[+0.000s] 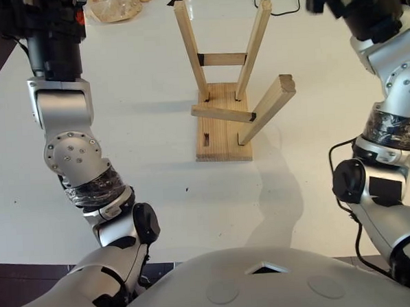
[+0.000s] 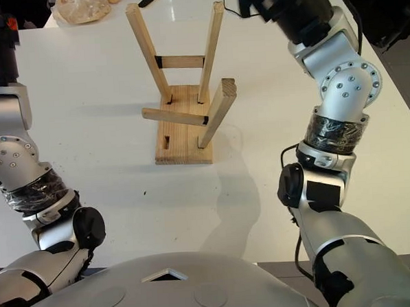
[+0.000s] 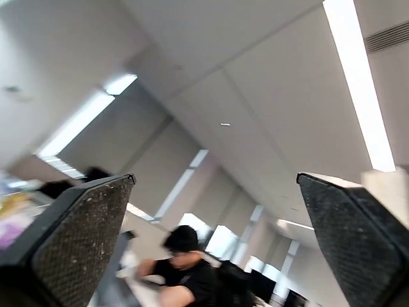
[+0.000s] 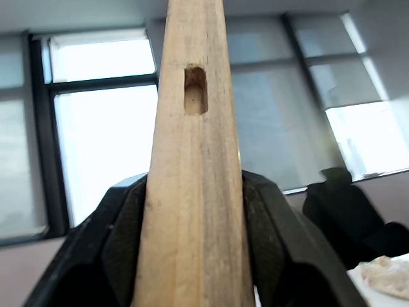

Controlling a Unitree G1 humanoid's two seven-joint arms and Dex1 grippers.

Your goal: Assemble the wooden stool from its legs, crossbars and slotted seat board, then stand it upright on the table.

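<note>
Four legs (image 1: 253, 48) (one held apart), two crossbars (image 1: 222, 58), one seat board (image 1: 221, 135).

Centre of frame, flat on the white surface (image 2: 88, 153): slotted seat board (image 2: 183, 137). Rising from its upper end, two legs (image 2: 148, 50), joined partway up by a crossbar (image 2: 183, 61). Lower right of the board, a third leg (image 2: 216, 111) tilted toward the right, second crossbar (image 2: 172, 117) jutting left from it. Open slot (image 2: 166, 140) at the board's lower left. Upper left of frame, a crumpled clear bag (image 2: 80, 7).

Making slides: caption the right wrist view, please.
Right gripper clamps a wooden leg, its slot facing the camera.
</note>
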